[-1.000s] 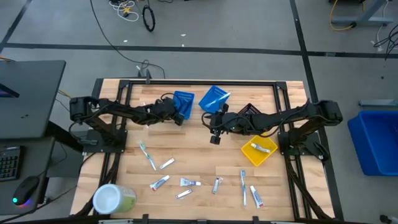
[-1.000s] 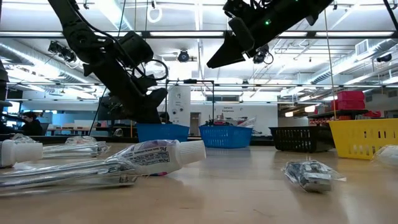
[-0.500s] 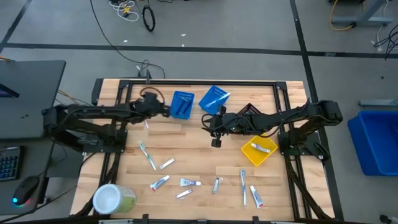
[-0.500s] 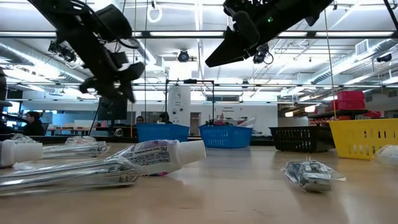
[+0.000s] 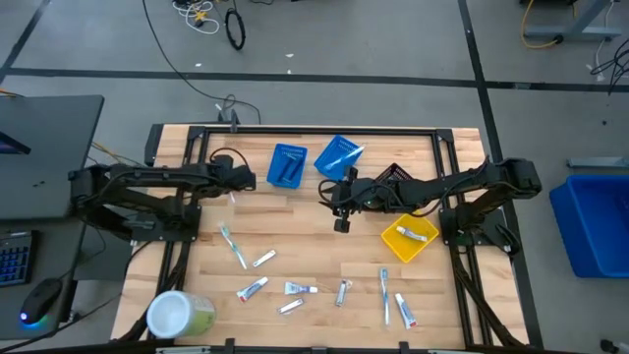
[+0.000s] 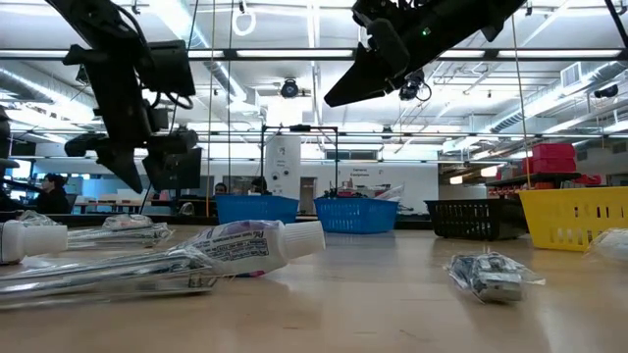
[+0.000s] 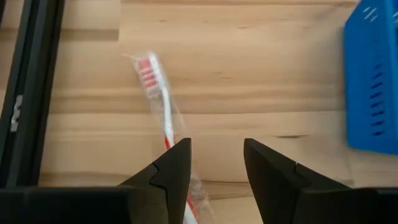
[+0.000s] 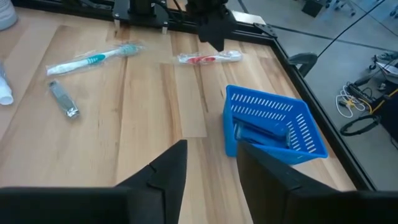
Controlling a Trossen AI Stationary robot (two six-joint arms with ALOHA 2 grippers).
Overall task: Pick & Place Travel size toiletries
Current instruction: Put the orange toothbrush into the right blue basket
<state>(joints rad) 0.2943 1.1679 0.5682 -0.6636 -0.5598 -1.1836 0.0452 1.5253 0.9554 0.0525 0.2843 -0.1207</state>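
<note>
my left gripper [image 7: 216,163] hovers empty, jaws apart, over a wrapped red toothbrush [image 7: 163,118] (right gripper [image 8: 208,167] also parted) above the counter [image 5: 314,246].

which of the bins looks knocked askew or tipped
The second blue bin sits twisted, unlike the squarer blue bin beside it. The black bin is also turned, partly hidden by the right arm.

Left gripper [image 5: 237,183] hovers beside the blue bin [image 5: 288,165], above a toothbrush [image 5: 231,196]. Right gripper [image 5: 341,218] hangs over mid-table, near the yellow bin [image 5: 395,244]. Wrapped tubes and toothbrushes lie scattered along the table's [image 5: 314,246] near side.
</note>
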